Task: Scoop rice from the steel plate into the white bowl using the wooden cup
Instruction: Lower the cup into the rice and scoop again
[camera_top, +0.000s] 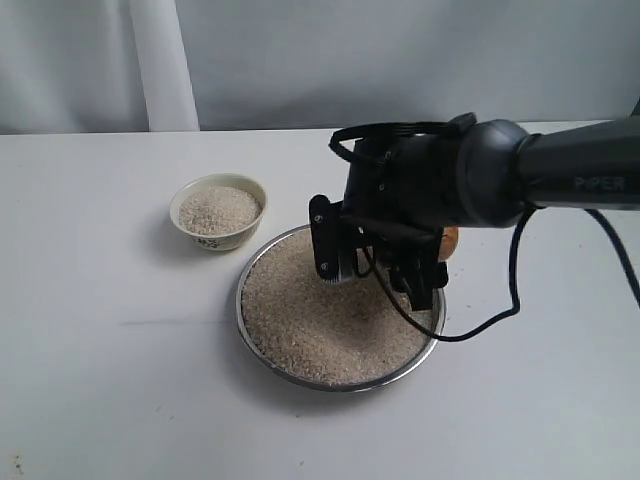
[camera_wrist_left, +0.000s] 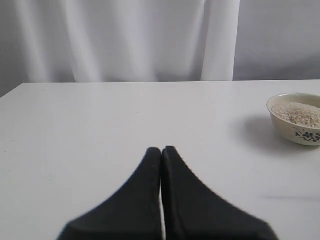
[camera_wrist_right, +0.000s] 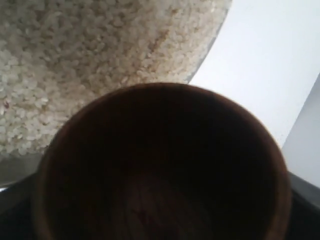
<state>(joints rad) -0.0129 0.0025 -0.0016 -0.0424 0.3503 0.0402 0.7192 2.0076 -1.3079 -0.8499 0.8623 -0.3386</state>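
Observation:
The steel plate (camera_top: 240, 310) lies mid-table, filled with rice (camera_top: 320, 320). My right gripper (camera_top: 375, 265) hangs just above the rice at the plate's far side, shut on the wooden cup (camera_top: 449, 242), of which only a brown sliver shows behind the wrist. In the right wrist view the wooden cup (camera_wrist_right: 160, 165) fills the lower picture, its dark inside looks empty, and rice (camera_wrist_right: 90, 50) and the plate's rim (camera_wrist_right: 212, 47) lie beyond it. The white bowl (camera_top: 218, 210) stands left of the plate, holding rice. My left gripper (camera_wrist_left: 161, 150) is shut, empty, above bare table, with the white bowl (camera_wrist_left: 297, 117) off to one side.
A black cable (camera_top: 480, 325) loops from the right arm down past the plate's right edge. A white curtain (camera_top: 160, 60) hangs behind the table's far edge. White tabletop (camera_top: 120, 380) surrounds the dishes.

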